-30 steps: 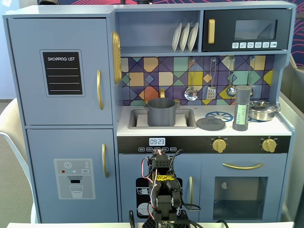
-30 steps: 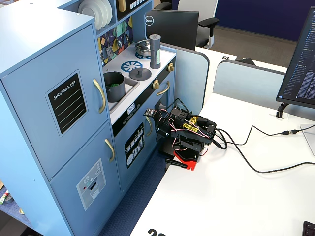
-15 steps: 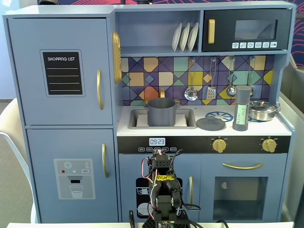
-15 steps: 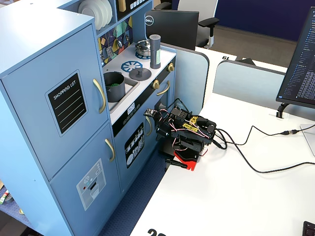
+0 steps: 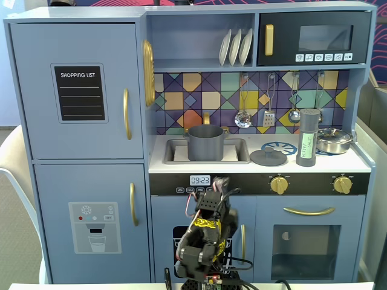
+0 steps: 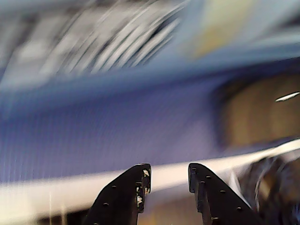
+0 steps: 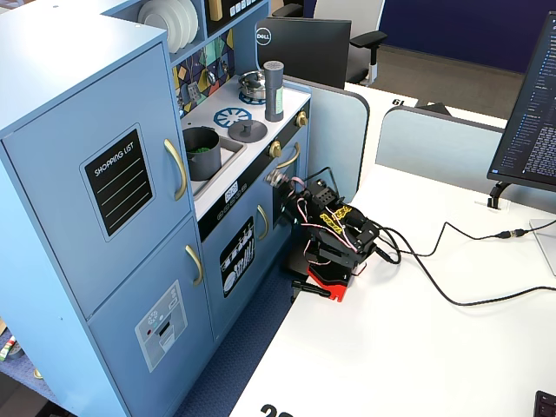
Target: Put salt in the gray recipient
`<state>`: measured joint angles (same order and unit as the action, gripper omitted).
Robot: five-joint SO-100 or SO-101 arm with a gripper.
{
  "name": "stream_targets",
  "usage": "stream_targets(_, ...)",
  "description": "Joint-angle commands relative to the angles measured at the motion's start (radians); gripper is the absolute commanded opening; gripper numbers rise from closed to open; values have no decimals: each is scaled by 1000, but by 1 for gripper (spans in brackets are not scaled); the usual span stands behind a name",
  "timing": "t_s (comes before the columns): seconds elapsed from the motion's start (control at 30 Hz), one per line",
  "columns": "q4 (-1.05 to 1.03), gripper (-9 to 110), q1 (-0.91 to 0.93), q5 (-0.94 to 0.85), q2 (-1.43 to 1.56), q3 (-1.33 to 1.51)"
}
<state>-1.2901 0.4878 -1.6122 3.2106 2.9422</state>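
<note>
The salt shaker (image 5: 308,138) is a tall grey cylinder with a green label, standing upright on the right of the toy kitchen's stove top; it also shows in a fixed view (image 7: 274,90). The grey pot (image 5: 205,142) sits in the sink, with something green inside it in a fixed view (image 7: 201,152). My gripper (image 5: 221,181) is low in front of the kitchen's control panel, below the counter and far from the shaker. In the blurred wrist view my gripper (image 6: 168,171) has its jaws apart with nothing between them.
The grey pot lid (image 5: 268,157) lies on the counter beside the sink. A silver pan (image 5: 334,140) stands to the right of the shaker. Utensils hang on the back wall. The arm's base and cables (image 7: 434,261) sit on the white desk.
</note>
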Motion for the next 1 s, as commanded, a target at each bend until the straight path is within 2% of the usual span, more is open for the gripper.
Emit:
stream_targets(0.0,100,0,250,2,-41,-204)
stream_targets(0.2,529,2,453,28,-367,-420)
stream_targets(0.3,716,17,479,115,-503,-534)
stream_targets(0.47,969,42,489,158,-676,-653)
stream_targets(0.57,1106,49,486,149,-756,-687)
stream_targets(0.7,1272,53,488,127,-907,-758)
stream_targets(0.97,1367,55,472,127,-1150,-965)
